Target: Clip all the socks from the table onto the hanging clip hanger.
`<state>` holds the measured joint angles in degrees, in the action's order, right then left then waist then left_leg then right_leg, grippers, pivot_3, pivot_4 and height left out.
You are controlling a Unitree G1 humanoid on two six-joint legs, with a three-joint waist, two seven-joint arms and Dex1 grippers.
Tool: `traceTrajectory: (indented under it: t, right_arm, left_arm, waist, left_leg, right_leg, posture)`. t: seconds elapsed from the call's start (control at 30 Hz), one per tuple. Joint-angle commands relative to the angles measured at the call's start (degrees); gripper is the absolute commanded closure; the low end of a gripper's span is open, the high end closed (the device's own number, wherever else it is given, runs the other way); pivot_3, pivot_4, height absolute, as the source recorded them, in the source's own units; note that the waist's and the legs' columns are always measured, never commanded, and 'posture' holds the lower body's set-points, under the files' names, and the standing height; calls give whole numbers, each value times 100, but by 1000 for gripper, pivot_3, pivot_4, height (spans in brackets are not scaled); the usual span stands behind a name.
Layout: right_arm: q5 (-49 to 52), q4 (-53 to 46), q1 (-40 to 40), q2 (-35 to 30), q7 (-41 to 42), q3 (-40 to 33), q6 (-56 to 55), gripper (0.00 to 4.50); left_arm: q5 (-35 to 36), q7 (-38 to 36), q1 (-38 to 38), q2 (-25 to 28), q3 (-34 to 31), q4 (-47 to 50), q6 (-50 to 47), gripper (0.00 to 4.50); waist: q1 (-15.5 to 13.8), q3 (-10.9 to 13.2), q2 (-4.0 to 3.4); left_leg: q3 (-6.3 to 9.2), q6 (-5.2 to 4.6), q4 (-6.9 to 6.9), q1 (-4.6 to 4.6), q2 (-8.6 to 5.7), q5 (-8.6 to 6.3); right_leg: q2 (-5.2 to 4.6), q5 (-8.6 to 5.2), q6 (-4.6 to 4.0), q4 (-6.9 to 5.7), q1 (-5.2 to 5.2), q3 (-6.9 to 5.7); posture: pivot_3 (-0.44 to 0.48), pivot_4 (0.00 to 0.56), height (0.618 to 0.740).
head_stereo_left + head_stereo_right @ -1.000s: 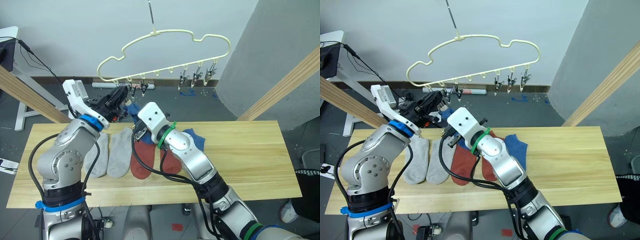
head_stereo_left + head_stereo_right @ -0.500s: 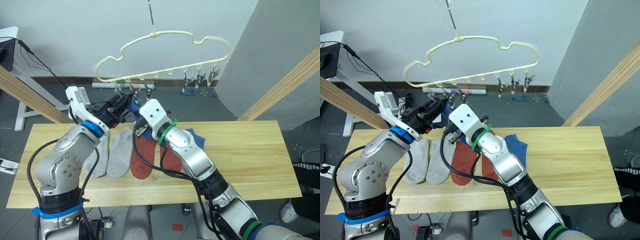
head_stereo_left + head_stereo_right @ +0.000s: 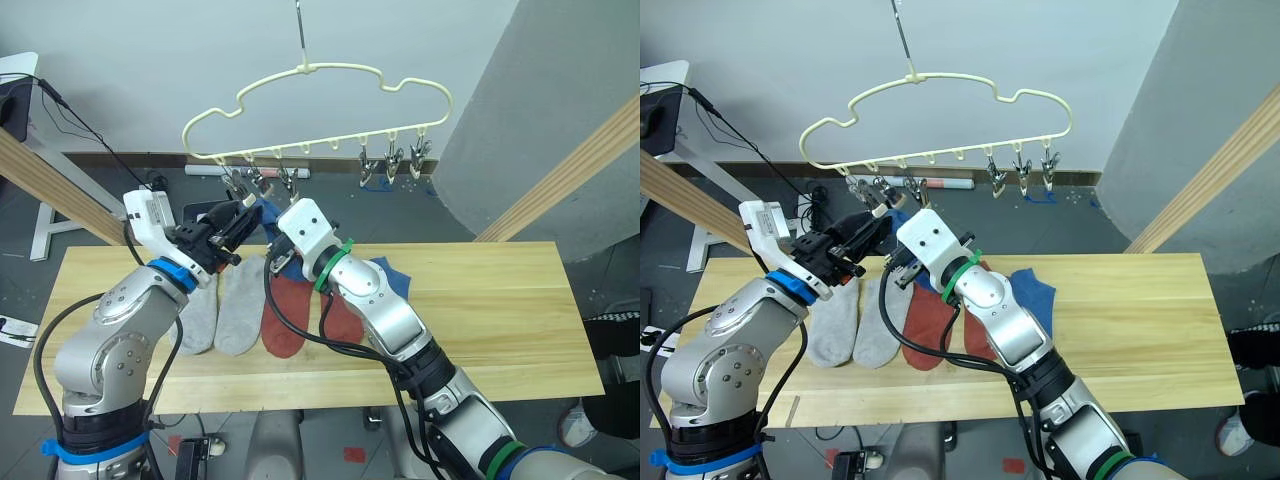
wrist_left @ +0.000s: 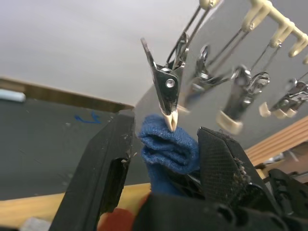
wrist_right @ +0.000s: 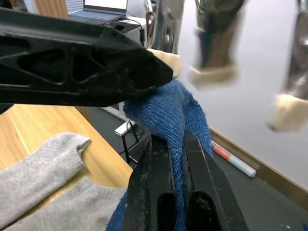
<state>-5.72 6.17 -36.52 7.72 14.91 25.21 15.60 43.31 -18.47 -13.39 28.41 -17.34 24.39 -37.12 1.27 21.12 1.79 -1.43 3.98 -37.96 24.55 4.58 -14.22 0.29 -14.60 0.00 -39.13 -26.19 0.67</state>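
The pale clip hanger (image 3: pixel 345 66) hangs from a metal hook above the table (image 3: pixel 500 300), with metal clips (image 3: pixel 392 165) along its lower bar. My right gripper (image 5: pixel 174 139) is shut on a blue sock (image 5: pixel 168 113) and holds it up just under the leftmost clips (image 4: pixel 166 91). One clip's tip touches the sock's bunched top (image 4: pixel 168 149). My left gripper (image 4: pixel 166 124) stands open, one finger on each side of that clip and sock. On the table lie two grey socks (image 3: pixel 225 305), two rust red socks (image 3: pixel 285 315) and another blue sock (image 3: pixel 392 275).
Slanted wooden poles run past the table's left end (image 3: pixel 50 190) and right end (image 3: pixel 570 160). A white stand with cables (image 3: pixel 20 90) is at the far left. A grey wall (image 3: pixel 530 110) rises behind the right side.
The hanger swung and now hangs a little further left. My left arm has dropped, so its gripper sits lower under the leftmost clips. The right gripper still holds the blue sock in place.
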Motion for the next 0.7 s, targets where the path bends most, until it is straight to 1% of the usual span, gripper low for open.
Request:
traceTrajectory:
  t: [0.03, 0.07, 0.1, 0.2, 0.43, 0.53, 0.7]
  right_arm:
    - [45, -126, -63, 311, 24, 89, -196, 4500]
    - [69, -135, -47, 314, 28, 82, -188, 3955]
    - [96, -151, -30, 319, 32, 76, -186, 3744]
    - [132, -182, -13, 319, 47, 83, -181, 2718]
    - [129, -289, 27, 269, 175, 151, -107, 64]
    - [109, -345, 51, 225, 221, 167, -83, 25]
    - [58, -688, 242, -22, 414, 212, 51, 25]
  left_arm:
    - [-106, -76, 104, 55, -105, 272, 206, 2062]
    - [-117, -69, 111, 50, -105, 281, 214, 2037]
    - [-133, -69, 122, 52, -105, 290, 225, 2037]
    - [-151, -70, 168, 63, -113, 315, 245, 2037]
    - [-165, -95, 292, 90, -136, 397, 245, 2037]
    - [-213, -125, 304, 114, -138, 390, 288, 2037]
    - [-442, -284, 473, 178, -134, 430, 570, 2037]
  waist:
    - [-1, 0, 0]
    - [-3, 0, 1]
    - [-5, 0, 1]
    - [-6, -1, 1]
    - [-6, -1, 1]
    - [-9, -1, 1]
    - [-10, -1, 1]
  left_leg:
    - [0, 0, 0, 0, 0, 0]
    - [0, 0, 0, 0, 0, 0]
    - [1, 0, 0, 0, 0, 0]
    - [1, 0, 0, 0, 0, 0]
    - [2, 0, 0, 0, 0, 0]
    - [2, -1, -1, 0, 0, 0]
    - [3, -1, 0, 0, 1, 0]
  right_leg:
    - [0, 0, 0, 0, 0, 0]
    - [0, 0, 0, 0, 0, -1]
    - [0, 0, 0, 0, 0, -1]
    - [0, 0, 0, 0, 0, -1]
    - [0, 0, 0, -1, 0, -2]
    - [0, 0, 0, -3, 0, -3]
    - [0, 0, 0, -3, 0, -3]
  posture:
    - [37, 355, 701]
    - [38, 356, 701]
    - [38, 356, 701]
    - [38, 356, 701]
    - [38, 356, 701]
    - [39, 356, 701]
    - [37, 360, 701]
